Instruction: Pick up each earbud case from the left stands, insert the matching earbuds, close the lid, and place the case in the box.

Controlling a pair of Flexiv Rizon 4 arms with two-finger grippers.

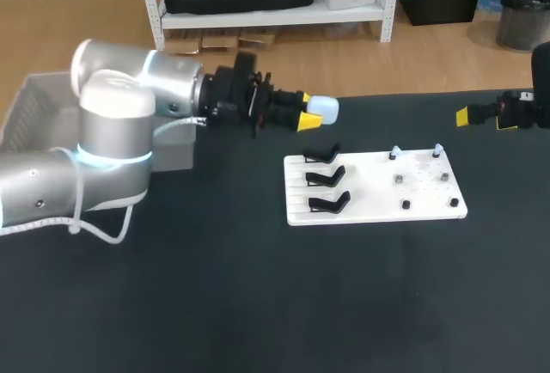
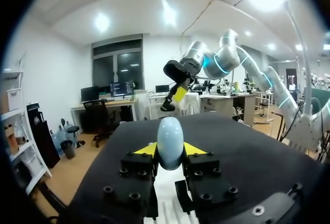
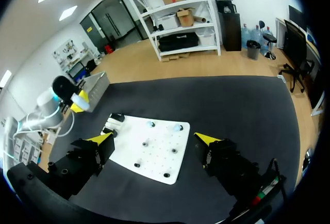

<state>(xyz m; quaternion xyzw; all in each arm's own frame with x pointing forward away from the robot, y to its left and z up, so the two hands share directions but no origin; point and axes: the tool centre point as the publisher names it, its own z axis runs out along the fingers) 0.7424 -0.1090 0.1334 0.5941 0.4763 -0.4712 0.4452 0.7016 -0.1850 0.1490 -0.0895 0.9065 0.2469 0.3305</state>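
Head view: left tool (image 1: 311, 115) grips the pale earbud case (image 1: 324, 108) from both sides, off the surface (image 1: 258, 304) near the white board (image 1: 375, 191). All three stands (image 1: 325, 177) are empty; two earbuds (image 1: 394, 152) sit on pegs. Right tool (image 3: 154, 139) hangs wide open, holding nothing. Insertion, closing and placing in the box (image 1: 34, 102) appear outstanding.

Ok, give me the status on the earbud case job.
Done: all three black stands are empty. In hand: the left gripper is shut on a pale earbud case above the table, not yet in the box. Left: two pale earbuds sit on the white board; the right gripper is open.
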